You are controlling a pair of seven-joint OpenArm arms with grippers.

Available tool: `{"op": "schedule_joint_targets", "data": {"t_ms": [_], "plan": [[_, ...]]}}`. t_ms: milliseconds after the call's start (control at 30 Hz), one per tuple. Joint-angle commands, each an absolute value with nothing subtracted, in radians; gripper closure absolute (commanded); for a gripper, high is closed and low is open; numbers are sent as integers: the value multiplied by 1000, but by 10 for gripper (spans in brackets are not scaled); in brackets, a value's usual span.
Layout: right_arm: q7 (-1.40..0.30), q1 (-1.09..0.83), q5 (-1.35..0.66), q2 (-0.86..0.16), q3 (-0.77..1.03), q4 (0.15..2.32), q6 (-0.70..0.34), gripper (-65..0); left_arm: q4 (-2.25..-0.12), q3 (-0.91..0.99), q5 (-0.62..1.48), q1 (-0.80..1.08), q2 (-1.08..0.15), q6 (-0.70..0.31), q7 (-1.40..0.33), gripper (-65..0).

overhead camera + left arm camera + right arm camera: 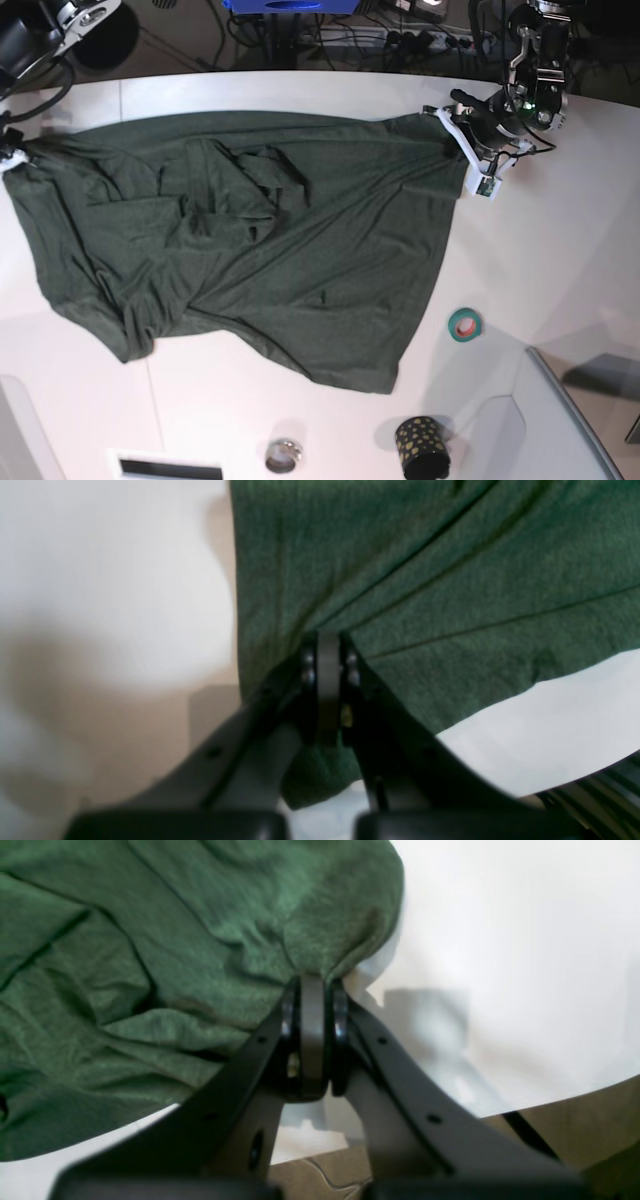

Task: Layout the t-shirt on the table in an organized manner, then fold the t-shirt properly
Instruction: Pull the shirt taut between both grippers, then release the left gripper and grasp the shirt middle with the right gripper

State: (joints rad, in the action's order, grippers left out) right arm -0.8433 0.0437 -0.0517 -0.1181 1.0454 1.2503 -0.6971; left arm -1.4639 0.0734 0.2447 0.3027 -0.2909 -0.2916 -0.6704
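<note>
The dark green t-shirt (280, 230) lies stretched and wrinkled across the white table (560, 240). One bunched part is folded over near its middle. My left gripper (447, 118) at the base view's far right is shut on the shirt's upper right corner. In the left wrist view its jaws (327, 640) pinch the fabric (450, 580), which pulls taut in creases. My right gripper (12, 152) at the base view's left edge is shut on the opposite corner. The right wrist view shows the jaws (312, 982) closed on a gathered edge of the cloth (150, 965) above the table (500, 940).
A green tape roll (464, 324) lies to the right of the shirt's lower hem. A black cup with gold dots (422, 445) and a small metal ring (284, 455) sit near the front edge. A grey bin corner (575, 415) is at bottom right. Cables run behind the table.
</note>
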Motion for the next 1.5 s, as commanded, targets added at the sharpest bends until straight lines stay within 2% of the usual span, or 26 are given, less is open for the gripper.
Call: {"op": "schedule_joint_targets", "data": {"t_ms": [0, 67, 233, 300, 367, 433, 600, 733, 933, 1033, 1200, 1467], "plan": [[-840, 51, -61, -139, 1052, 1270, -698, -17, -1477, 81, 232, 306, -302, -286, -694, 0], [-840, 47, -61, -139, 1055, 1291, -698, -81, -1509, 81, 234, 309, -302, -286, -697, 0], [-839, -10, -62, -110, 1056, 1448, -698, -341, -1589, 120, 240, 331, -308, -286, -702, 0], [-832, -35, -62, -99, 1053, 1523, -698, -380, -1613, 148, 240, 340, -308, -286, -702, 0], [-832, -54, -62, -65, 1041, 1601, -698, -369, -1641, 171, 242, 352, -308, -286, -713, 0], [-837, -71, -62, -39, 952, 1670, -698, -368, -1664, 197, 242, 360, -308, -286, -750, 0], [-829, -208, -59, -36, 498, 1805, -698, -368, -1682, 214, 242, 377, -306, -286, -759, 0], [-806, -208, -58, -30, 334, 1833, -698, -369, -1669, 305, 240, 412, -308, -294, -754, 0], [-785, -136, -61, -24, 128, 1689, -685, -371, -1638, 489, 234, 426, -300, -512, -759, 0], [-754, -134, -62, -22, 76, 1649, -664, -371, -1620, 562, 234, 444, -298, -556, -756, 0], [-705, -113, -61, 13, 79, 1543, -664, -371, -1618, 641, 234, 469, -298, -556, -754, 0], [-677, -87, -61, 19, 97, 1455, -664, -369, -1618, 650, 232, 475, -298, -558, -754, 0]]}}
